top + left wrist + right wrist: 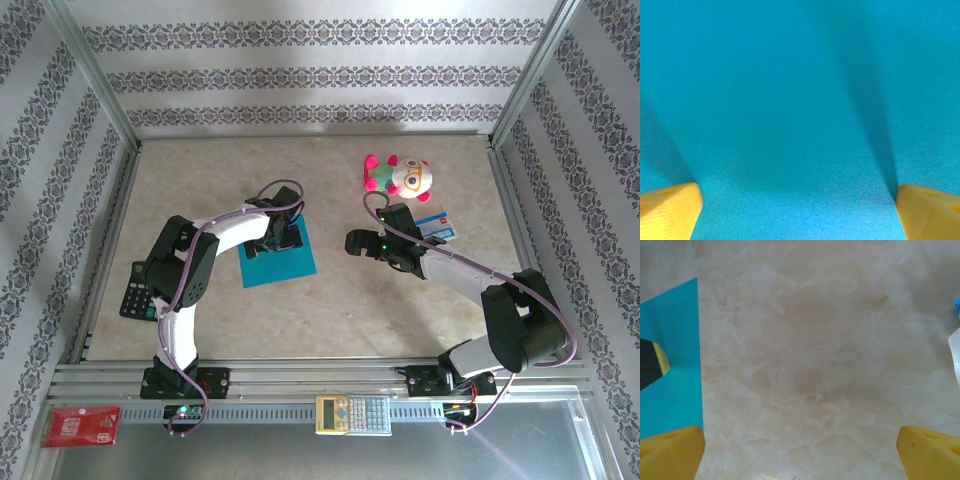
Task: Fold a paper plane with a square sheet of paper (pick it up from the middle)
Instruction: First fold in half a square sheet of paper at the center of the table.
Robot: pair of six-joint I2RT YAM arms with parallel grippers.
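We see the square sheet of paper (280,265) uncreased (all folding remains). Both released: left end effector (797,200), right end effector (800,445)

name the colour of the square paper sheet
The thin square paper sheet is plain teal-blue; best in left wrist view.

The left arm bends at the elbow and reaches forward and inward, the left gripper (281,236) pointing down with its yellow fingers (670,210) spread wide. The right arm stretches forward and toward the middle, the right gripper (353,242) tilted down, its fingers (927,452) likewise wide apart.
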